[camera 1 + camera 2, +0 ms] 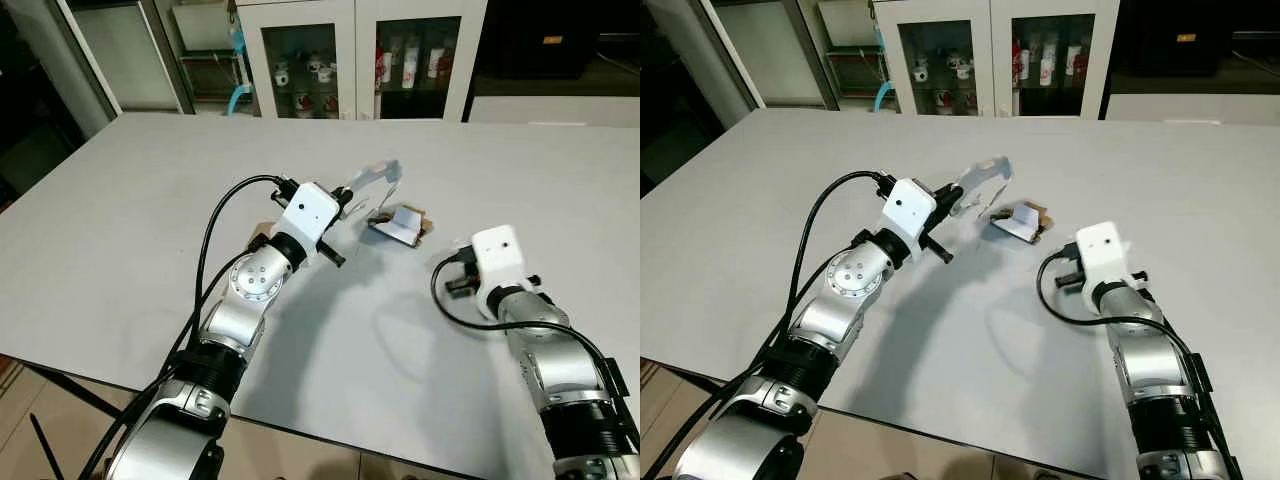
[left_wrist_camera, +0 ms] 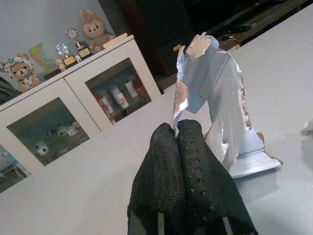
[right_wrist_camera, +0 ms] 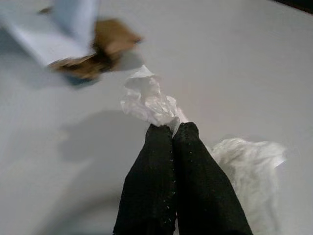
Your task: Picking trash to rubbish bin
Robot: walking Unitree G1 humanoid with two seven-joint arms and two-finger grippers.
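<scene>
We hold trash in both grippers over the grey bench (image 1: 120, 220), with no bin reached yet. The left gripper (image 2: 182, 128) is clenched on a torn piece of silvery-blue card (image 2: 215, 93), lifted clear of the bench near its middle. The right gripper (image 3: 172, 128) is pinched tight on a crumpled white tissue (image 3: 146, 100), low over the bench on our right side. A torn card scrap (image 1: 400, 225) lies on the bench between the two arms, not yet picked up.

So, as we judge it, the pick-up is about done for two pieces; carrying them off, dropping them and collecting the scrap are left.

The rubbish bin lies somewhere beyond these frames, so we cannot say which way to turn. From the head, the right wrist housing covers its own fingers. In the right wrist view the scrap is blurred, and the white mass beside the fingers may be more tissue; we cannot tell.
</scene>
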